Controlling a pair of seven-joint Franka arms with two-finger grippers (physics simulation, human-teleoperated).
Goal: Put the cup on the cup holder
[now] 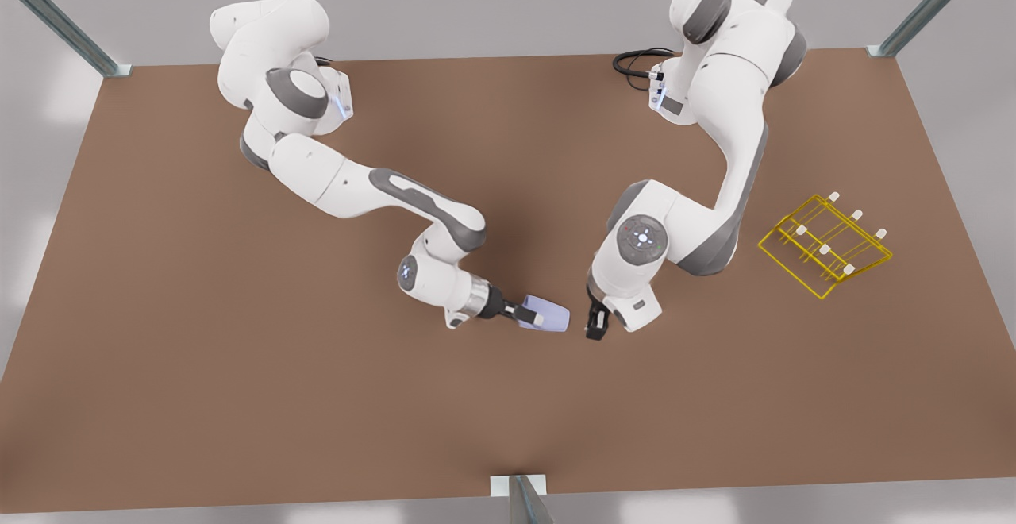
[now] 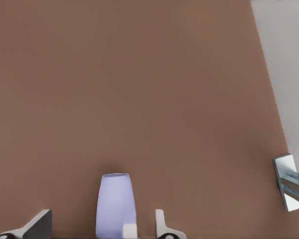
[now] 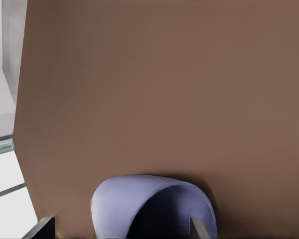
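Observation:
The lavender-blue cup (image 1: 552, 315) lies on its side, rim pointing to the front view's right, near the table's middle front. My left gripper (image 1: 530, 316) is open at the cup's narrow end; its fingers stand apart from the cup's wall. In the left wrist view the cup (image 2: 114, 199) stretches away from my left gripper (image 2: 114, 230). My right gripper (image 1: 597, 325) hangs open just off the rim, apart from it. In the right wrist view the cup's (image 3: 134, 199) dark mouth lies between the fingers of my right gripper (image 3: 120, 230). The yellow wire cup holder (image 1: 825, 249) stands at the front view's right.
The brown table (image 1: 238, 397) has metal posts at its corners and one at the front edge (image 1: 520, 500). A black cable (image 1: 635, 59) loops by the right arm's base. The right arm's elbow stands between the cup and the cup holder.

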